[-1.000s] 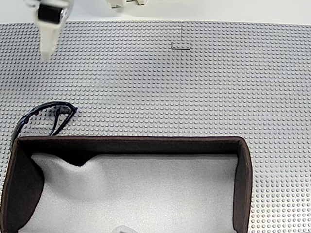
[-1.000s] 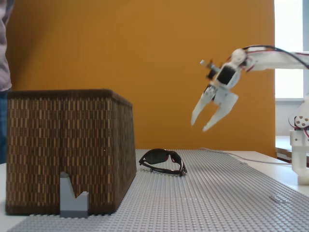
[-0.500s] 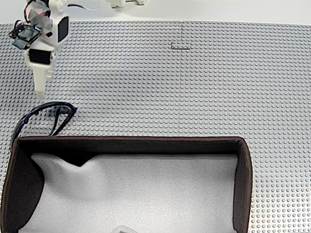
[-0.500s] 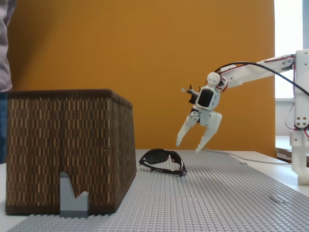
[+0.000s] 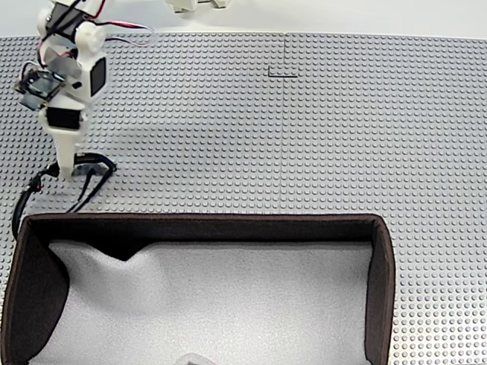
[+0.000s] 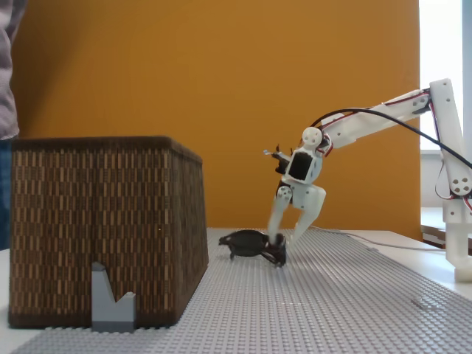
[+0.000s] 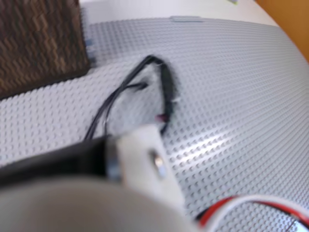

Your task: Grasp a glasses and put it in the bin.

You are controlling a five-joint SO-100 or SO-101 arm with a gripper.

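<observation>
The dark sunglasses (image 6: 245, 242) lie on the grey studded mat just right of the bin's corner in a fixed view. From above, their frame (image 5: 99, 161) and thin arms sit just behind the bin's back left rim. My white gripper (image 6: 282, 237) is down at the glasses' right end, open, with one finger on each side of the frame. From above, the gripper (image 5: 67, 169) covers the front of the glasses. The bin (image 6: 103, 221) has woven brown walls (image 5: 198, 221) and a white lining. The wrist view shows the glasses (image 7: 165, 89) ahead of a white finger (image 7: 149, 150).
A small grey block (image 6: 112, 302) stands against the bin's near wall. A person's sleeve (image 6: 7, 74) shows at the left edge. The arm's base (image 6: 459, 221) stands at the right. A dark L-shaped mark (image 5: 283, 74) is on the mat's far middle.
The gripper has come down from above the mat to the glasses, staying open. The glasses have been nudged slightly, with their front now under the fingers.
</observation>
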